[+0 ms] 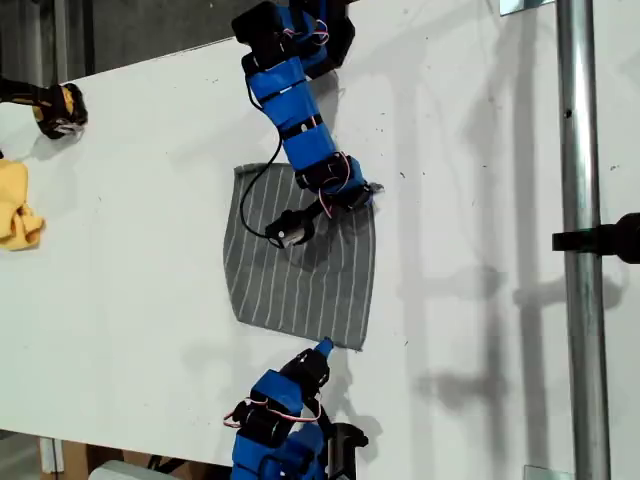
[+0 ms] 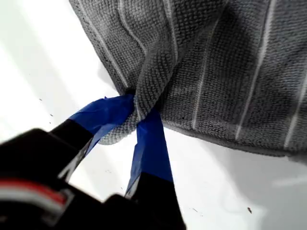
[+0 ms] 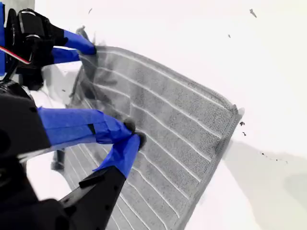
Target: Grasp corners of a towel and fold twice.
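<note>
The towel (image 1: 300,270) is spread on the white tabletop (image 1: 130,300), near the middle of the exterior view, with its white stripes running between the two arms. Most of it lies flat.

My first pincer (image 1: 368,192) is reached in from the top of the exterior view and is clamped on the towel's corner at that view's upper right. In the first wrist view the blue fingers (image 2: 151,143) are seen pressed together on a bunched fold of grey cloth (image 2: 230,62) at that corner, which is gathered and raised slightly off the tabletop.

My second pincer (image 1: 322,348) is placed at the towel's near edge, close beside the corner (image 1: 357,346) at the exterior view's lower right. In the second wrist view its tips (image 3: 132,134) are drawn narrow, almost meeting, over the striped cloth (image 3: 182,120); no fabric is caught between them. The free corner (image 3: 234,111) is seen lying flat, and my first pincer (image 3: 88,50) is seen at the far end of the same edge.

A yellow cloth (image 1: 15,210) is left well apart, at the exterior view's left edge.
</note>
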